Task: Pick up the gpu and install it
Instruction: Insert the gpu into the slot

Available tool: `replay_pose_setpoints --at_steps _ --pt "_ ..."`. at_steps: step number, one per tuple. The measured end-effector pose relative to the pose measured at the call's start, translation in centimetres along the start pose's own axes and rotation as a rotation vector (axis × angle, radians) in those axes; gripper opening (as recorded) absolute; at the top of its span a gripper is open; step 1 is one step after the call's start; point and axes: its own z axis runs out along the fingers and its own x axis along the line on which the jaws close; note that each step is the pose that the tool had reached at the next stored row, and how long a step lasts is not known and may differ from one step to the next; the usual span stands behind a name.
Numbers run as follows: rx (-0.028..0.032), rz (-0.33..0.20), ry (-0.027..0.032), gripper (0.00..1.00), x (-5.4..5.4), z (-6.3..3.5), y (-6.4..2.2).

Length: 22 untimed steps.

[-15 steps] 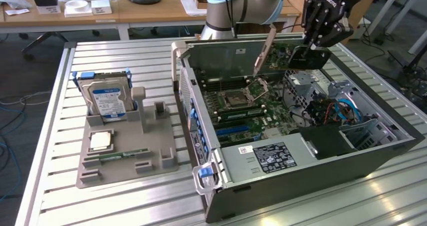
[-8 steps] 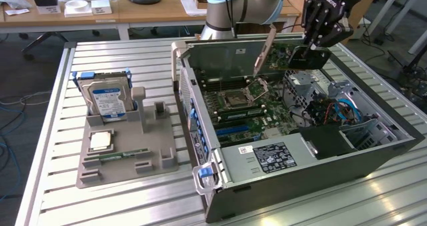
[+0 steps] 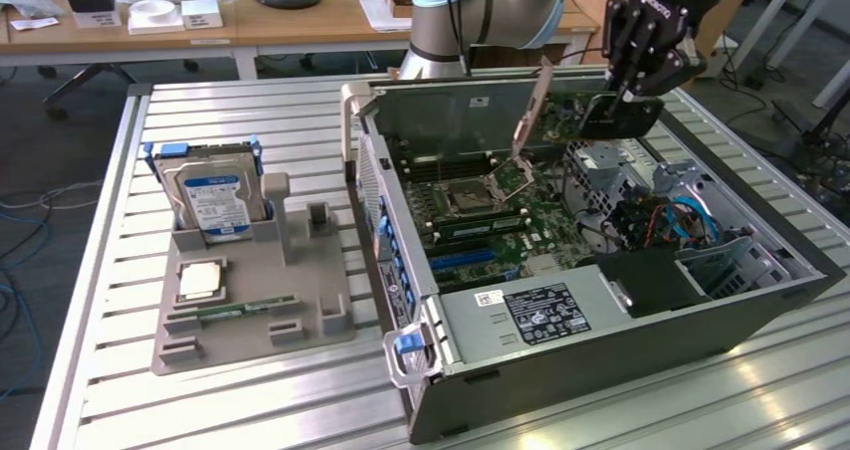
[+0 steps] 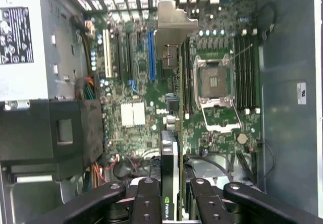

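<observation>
In the exterior view the tool's (image 3: 624, 94) fingertips are hard to separate from the dark cooler of the gpu (image 3: 591, 113). The wrist view sees the card edge-on, so its faces cannot be read. The open computer case (image 3: 598, 350) lies on a slatted metal surface (image 3: 226, 400), beside a grey holder (image 3: 253, 321) carrying a hard drive (image 3: 213, 199). Wooden desks (image 3: 332, 22) stand behind. The arm (image 3: 459, 12) reaches over the case. The tool is partly closed and grips the gpu upright over the motherboard (image 4: 136, 118), with the silver bracket (image 4: 174, 22) at the end away from the tool.

arm (image 3: 445, 32): silver-grey tubes, light-blue joint caps
gripper (image 3: 627, 92): black body, white lettering on side
fingers (image 4: 146, 206): black links, silver screws (image 4: 147, 182)
</observation>
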Motion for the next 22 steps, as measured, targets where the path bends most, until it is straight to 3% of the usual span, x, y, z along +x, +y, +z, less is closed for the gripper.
replay_pose_setpoints --at_steps 5,6,11,22 --pt "0.0446 -0.014 -0.0034 0.27 0.0 0.19 0.08" --pt "0.0489 -0.015 -0.0035 0.27 0.0 0.2 0.09" --pt "0.0493 -0.016 -0.0037 0.27 0.0 0.21 0.12" --pt "0.0491 -0.015 -0.0037 0.27 0.1 0.3 1.71"
